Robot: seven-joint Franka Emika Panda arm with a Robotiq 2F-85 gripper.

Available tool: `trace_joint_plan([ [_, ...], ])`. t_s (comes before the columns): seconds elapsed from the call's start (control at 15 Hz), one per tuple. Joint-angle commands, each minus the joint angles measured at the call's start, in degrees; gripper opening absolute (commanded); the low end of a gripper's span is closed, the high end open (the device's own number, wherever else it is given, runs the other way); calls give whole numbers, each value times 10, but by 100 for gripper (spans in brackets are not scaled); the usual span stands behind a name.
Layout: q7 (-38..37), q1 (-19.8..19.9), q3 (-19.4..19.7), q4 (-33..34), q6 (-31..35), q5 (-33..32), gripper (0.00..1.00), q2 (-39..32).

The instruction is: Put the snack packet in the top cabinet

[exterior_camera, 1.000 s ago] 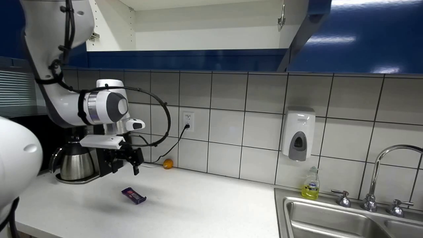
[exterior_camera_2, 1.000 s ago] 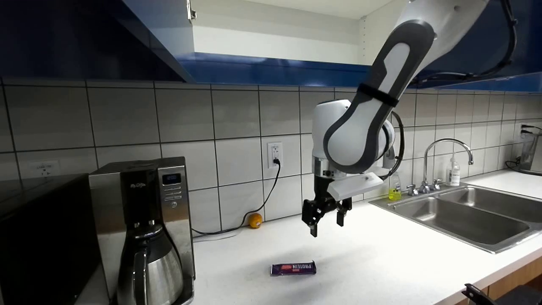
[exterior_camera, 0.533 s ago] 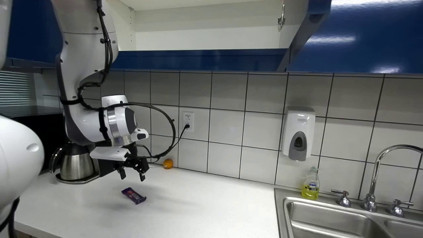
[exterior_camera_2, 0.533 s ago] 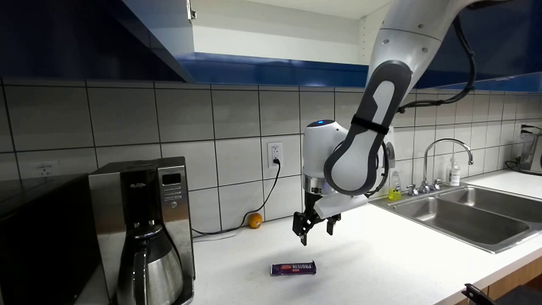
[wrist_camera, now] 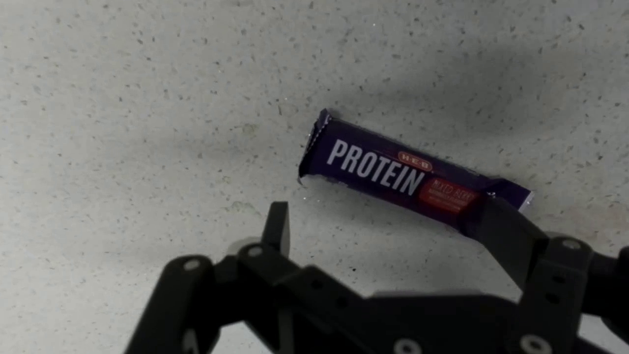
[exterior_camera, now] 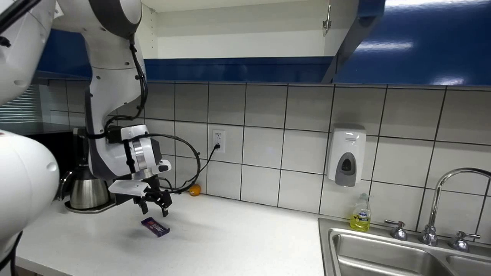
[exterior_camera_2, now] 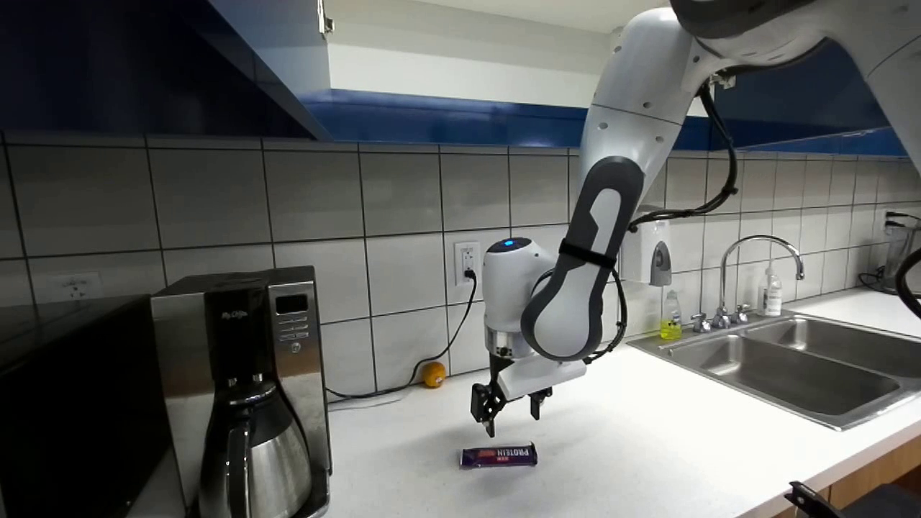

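Lying flat on the bench (exterior_camera: 249, 245), label up, the snack packet (wrist_camera: 400, 169) is a slim bar in a dark purple wrapper. Bold white letters spell PROTEIN along its face, beside a red patch of finer print; a small H-E-B badge sits near one long edge. The seal beside the P has a serrated edge. The arm (exterior_camera_2: 637, 86) bends high up, its forearm (exterior_camera_2: 601, 208) sloping steeply down to a wrist (exterior_camera_2: 507, 295) that hangs nearly upright, a blue light (exterior_camera_2: 510, 243) on its crown. The jaws point down at the bench, spread wide and released, and in both exterior views a gap shows between their tips and the packet. In the wrist view one jaw overlaps the packet near the end away from the P. Overhead, the top cabinet (exterior_camera: 238, 69) stands open.
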State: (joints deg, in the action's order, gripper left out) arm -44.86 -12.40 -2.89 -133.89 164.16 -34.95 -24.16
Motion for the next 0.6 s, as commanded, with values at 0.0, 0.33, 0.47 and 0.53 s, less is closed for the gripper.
trace_joint_plan([
  [0.0, -36, -29, 22, 39, 5, -15, 100, -39],
  [0.33, -19, -28, 19, 37, 0, 0, 100, -41],
  [0.47, -20, -28, 19, 39, 0, 0, 100, -43],
  [0.53, -20, -28, 20, 39, 0, 0, 100, -43],
])
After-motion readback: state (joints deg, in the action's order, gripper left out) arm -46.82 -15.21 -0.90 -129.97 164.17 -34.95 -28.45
